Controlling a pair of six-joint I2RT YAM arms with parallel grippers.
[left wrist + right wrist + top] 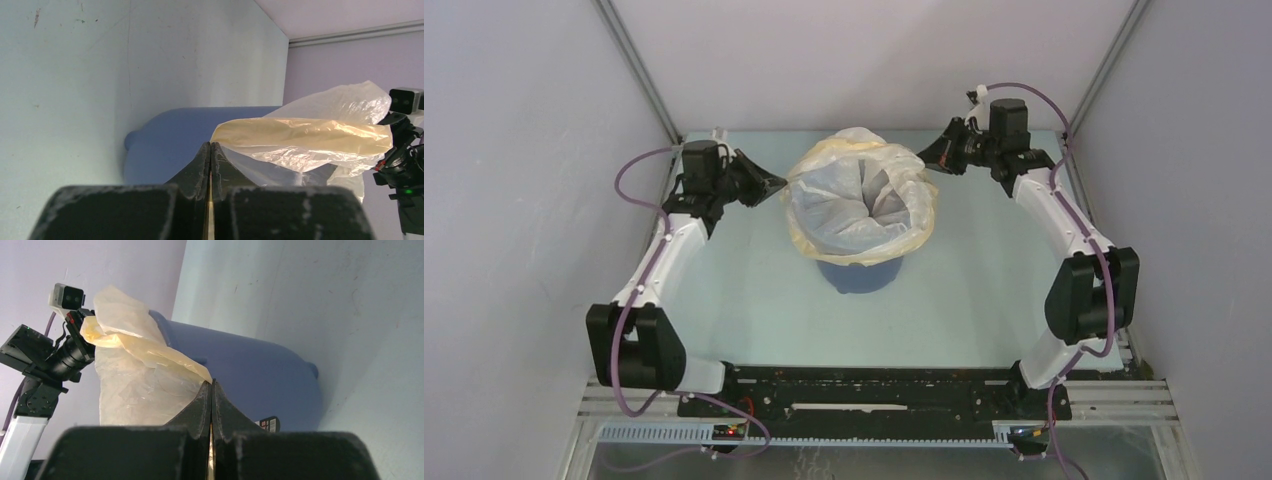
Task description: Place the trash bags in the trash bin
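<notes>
Over the trash bin (859,275) the trash bag (861,195) overhangs all round — left gripper (776,185) and right gripper (924,160), flanking the bin, clamp its rim; wrist views alone confirm the pinch.

Both arms pair white, curved link shells with blocky black joint housings. A thin purple cable (629,172) loops along the left arm (669,250) and the right arm (1054,205). The left end effector (779,183) and right end effector (922,158) are matte black; their tapered fingers (197,167) show pale scuffing. A small grey camera box (404,100) sits on each wrist; a green light (408,191) glows on the right one.
</notes>
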